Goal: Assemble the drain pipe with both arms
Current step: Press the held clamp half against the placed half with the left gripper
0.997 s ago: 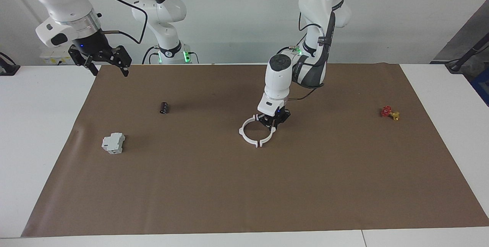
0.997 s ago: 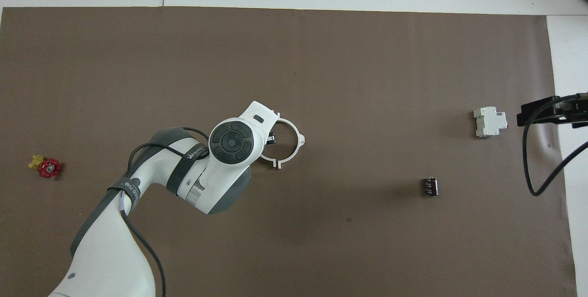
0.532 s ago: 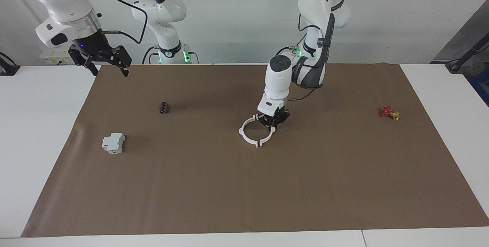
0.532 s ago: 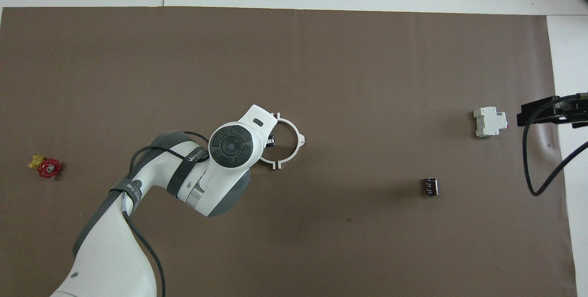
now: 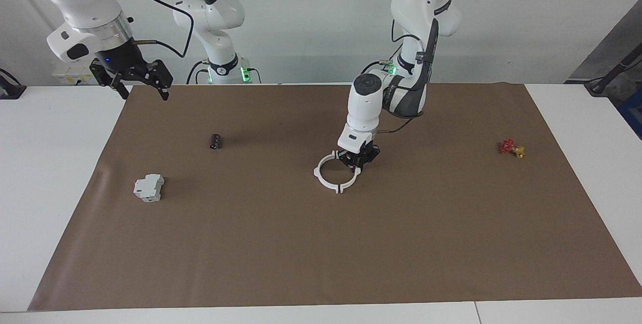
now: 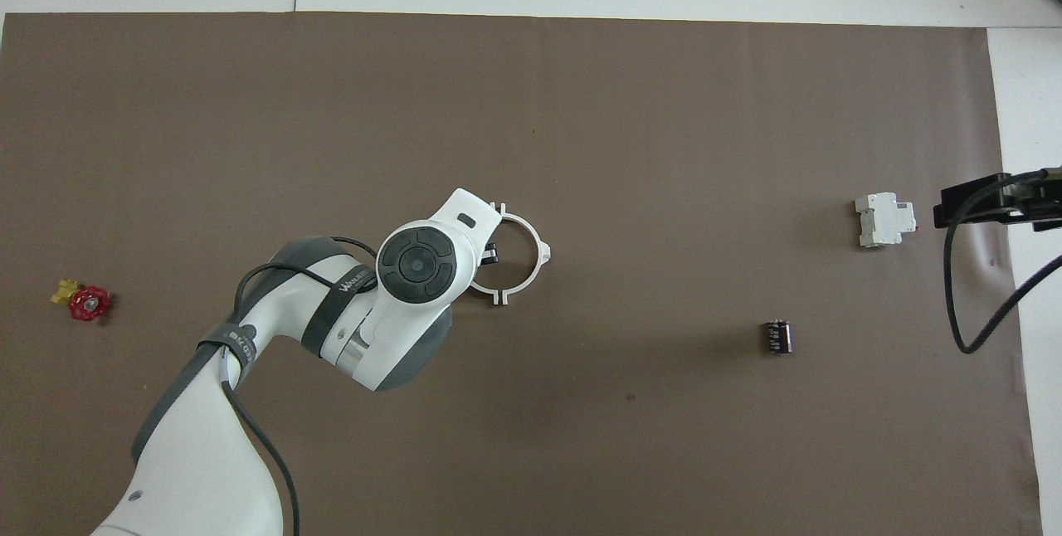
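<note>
The drain pipe (image 5: 336, 172) is lying flat on the brown mat (image 5: 321, 244) near the middle of the tabletop (image 5: 50, 173), its two white half-rings sitting together as one ring with small gaps showing where their ends meet. The left claw (image 5: 357, 159) is reaching down to the part of the ring nearest the robots, toward the left arm's end, and it is clenched on the drain pipe there. The facing view is showing this contact plainly, with the black fingertips pinched at the rim. In the overhead view the left arm's white wrist is covering most of that claw (image 6: 491, 252), so only a bit of black is peeking out inside the ring (image 6: 518, 258).

The right claw (image 5: 134, 79) is waiting in the air over the mat's edge at the right arm's end of the tabletop, released and holding nothing. The facing view is showing its spread fingers; the overhead view is catching only a dark sliver of it (image 6: 991, 202) at the frame's edge.

A pale grey block (image 5: 149, 187) is sitting toward the right arm's end, with a small dark cylinder (image 5: 215, 141) nearer the robots than it. A red-and-yellow valve (image 5: 511, 148) is resting well apart, toward the left arm's end.
</note>
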